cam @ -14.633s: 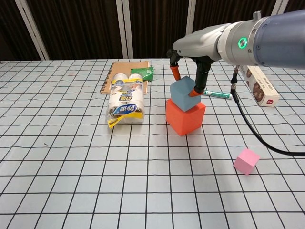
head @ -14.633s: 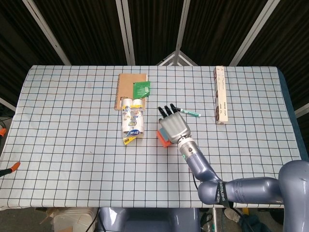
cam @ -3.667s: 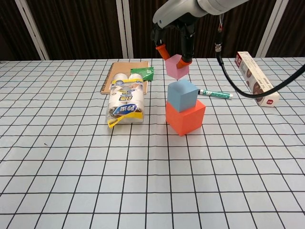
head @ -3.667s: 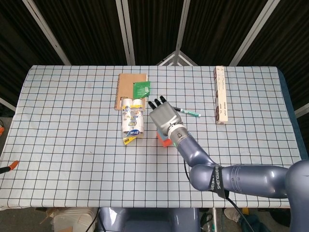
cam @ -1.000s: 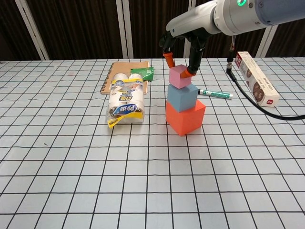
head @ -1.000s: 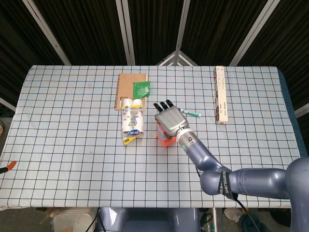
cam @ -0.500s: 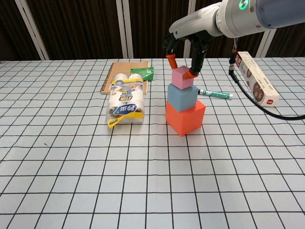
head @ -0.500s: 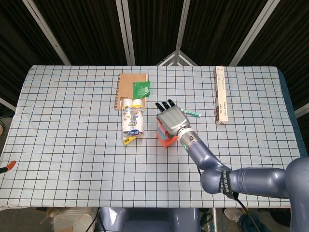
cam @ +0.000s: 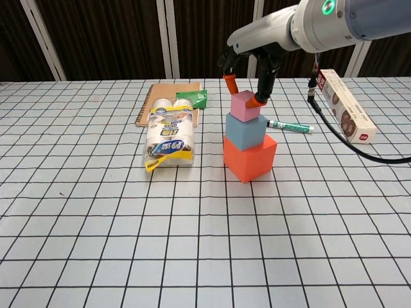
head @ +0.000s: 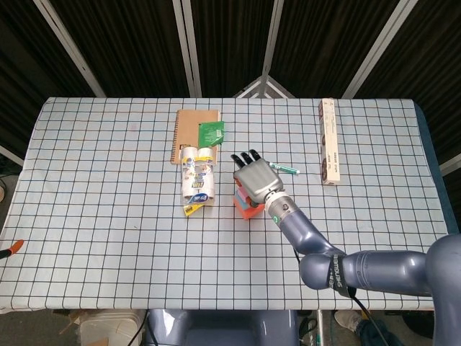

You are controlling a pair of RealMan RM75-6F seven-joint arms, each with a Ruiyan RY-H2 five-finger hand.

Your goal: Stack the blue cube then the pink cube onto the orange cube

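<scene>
Dark slatted walls stand behind a table [cam: 77, 212] covered in a white cloth with a black grid. Near its middle the three cubes are stacked: the orange cube [cam: 249, 156] on the cloth, the blue cube [cam: 244, 130] on top of it and turned a little off its edges, and the pink cube [cam: 243, 105] on top of the blue one.

The right hand [cam: 247, 67] reaches down over the stack from above, and its orange fingertips [cam: 256, 101] sit against opposite sides of the pink cube, one at the upper left edge and one at the lower right (whether they actually squeeze it or only touch it, I cannot tell). In the head view the back of the hand [head: 256, 181] hides most of the stack, with only strips of pink, blue and orange [head: 243, 207] showing beside it. Of the left hand only a fingertip shows, at the left edge of the head view.

Left of the stack lies a wrapped pack of rolls [cam: 169, 138], with a notebook [cam: 162, 98] behind it and a green packet [cam: 193, 98] on the notebook's right corner. A pen [cam: 289, 126] lies just right of the stack, and a long box [cam: 346, 113] lies further right.
</scene>
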